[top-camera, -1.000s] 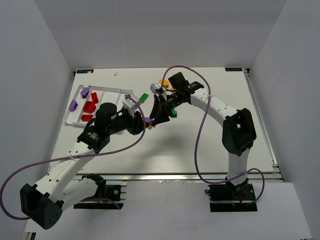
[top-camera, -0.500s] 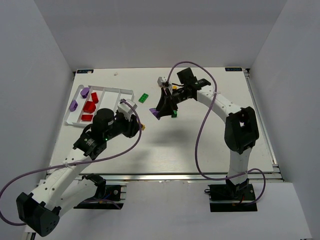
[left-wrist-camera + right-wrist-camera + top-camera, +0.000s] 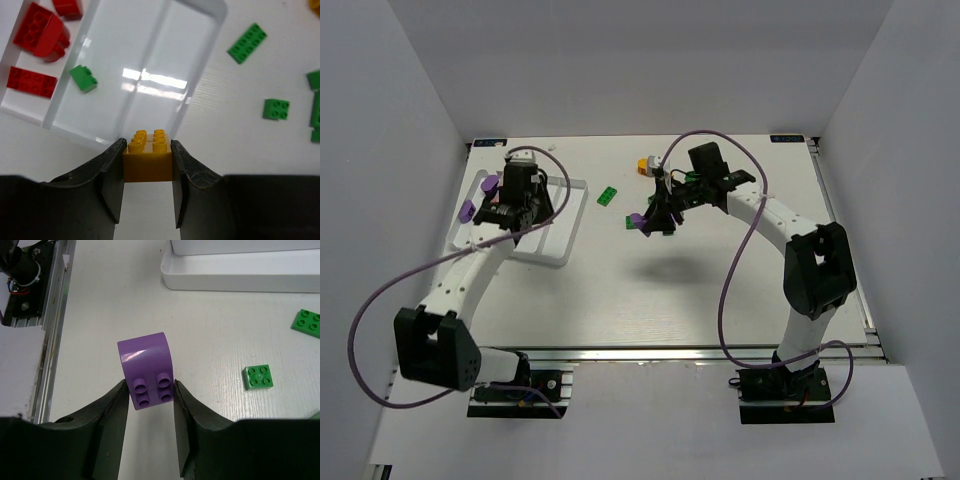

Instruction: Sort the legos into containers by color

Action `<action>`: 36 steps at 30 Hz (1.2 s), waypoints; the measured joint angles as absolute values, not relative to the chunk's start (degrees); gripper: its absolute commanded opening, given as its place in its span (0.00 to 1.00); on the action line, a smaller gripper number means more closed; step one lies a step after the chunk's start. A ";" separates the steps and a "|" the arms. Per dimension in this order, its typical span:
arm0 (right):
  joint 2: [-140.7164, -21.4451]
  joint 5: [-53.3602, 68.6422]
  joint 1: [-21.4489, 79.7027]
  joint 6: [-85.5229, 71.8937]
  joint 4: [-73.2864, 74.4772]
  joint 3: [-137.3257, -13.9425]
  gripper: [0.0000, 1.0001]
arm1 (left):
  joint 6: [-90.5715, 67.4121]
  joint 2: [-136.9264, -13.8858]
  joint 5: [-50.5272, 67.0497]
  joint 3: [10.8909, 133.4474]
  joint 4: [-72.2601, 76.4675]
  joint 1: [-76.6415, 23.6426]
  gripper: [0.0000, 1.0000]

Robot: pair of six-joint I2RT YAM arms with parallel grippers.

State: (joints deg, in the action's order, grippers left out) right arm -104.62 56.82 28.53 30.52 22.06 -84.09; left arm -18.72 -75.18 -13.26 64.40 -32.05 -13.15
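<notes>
My left gripper (image 3: 147, 144) is shut on an orange-yellow studded lego (image 3: 148, 156), held above the near rim of the white tray (image 3: 197, 85). In the top view that gripper (image 3: 525, 210) hangs over the tray (image 3: 582, 190). The tray's compartments hold red legos (image 3: 37, 32), one green lego (image 3: 82, 78) and purple legos (image 3: 490, 184). My right gripper (image 3: 149, 385) is shut on a rounded purple lego (image 3: 146, 367), above the table's middle (image 3: 650, 218).
Loose green legos lie on the table: a flat one (image 3: 607, 196), small ones (image 3: 258, 377) (image 3: 276, 109). An orange lego (image 3: 645, 165) sits behind the right gripper. Grey walls enclose the table on three sides.
The left arm has swung from the table's middle to above the tray, carrying the orange-yellow lego. The right gripper has shifted slightly right with the purple lego.
</notes>
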 measured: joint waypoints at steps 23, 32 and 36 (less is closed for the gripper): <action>-103.59 54.06 28.23 29.89 20.80 -82.59 0.00 | -18.68 -102.74 -4.97 80.71 -38.41 -6.55 0.11; -103.59 53.89 28.10 29.82 20.80 -82.59 0.00 | -18.04 -105.69 -2.74 82.67 -39.24 -6.55 0.30; -103.59 53.87 28.08 29.82 20.80 -82.59 0.00 | -18.04 -105.84 -2.39 82.85 -39.27 -6.66 0.42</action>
